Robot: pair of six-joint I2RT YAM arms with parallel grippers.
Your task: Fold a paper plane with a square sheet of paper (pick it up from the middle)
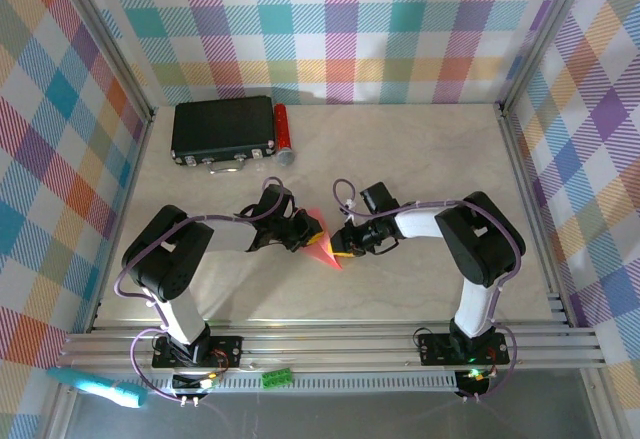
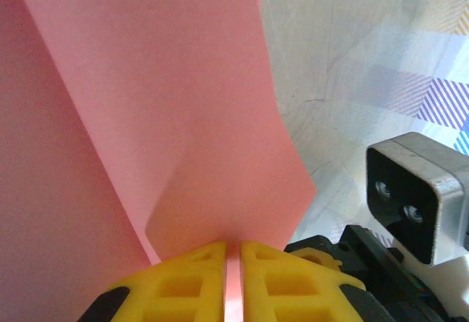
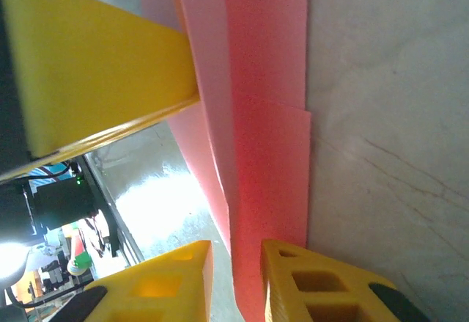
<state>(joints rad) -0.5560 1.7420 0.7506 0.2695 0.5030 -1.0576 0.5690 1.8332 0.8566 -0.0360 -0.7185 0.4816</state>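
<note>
Paper (image 1: 322, 249), folded to a point, nearward of box (image 1: 222, 131). Left gripper (image 2: 233, 249) is slightly open at it. Right gripper (image 3: 237, 254) sits narrow about it, grip unclear. Further folds likely remain.

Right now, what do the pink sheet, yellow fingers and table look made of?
Sheet: thin matte paper; it curls and holds creases. Left fingers: yellow matte plastic, probably printed or moulded, with cut-out pockets. Table: glossy marble-look surface with grey veins and glare; likely laminate, can't confirm.

Plaid-patterned walls (image 1: 330, 29) on 3 sides, pastel checks. Pale marble-look tabletop (image 1: 420, 169), evenly lit. Aluminium rails (image 1: 340, 344) along near edge; grey floor (image 1: 560, 414) below, possibly metal.
</note>
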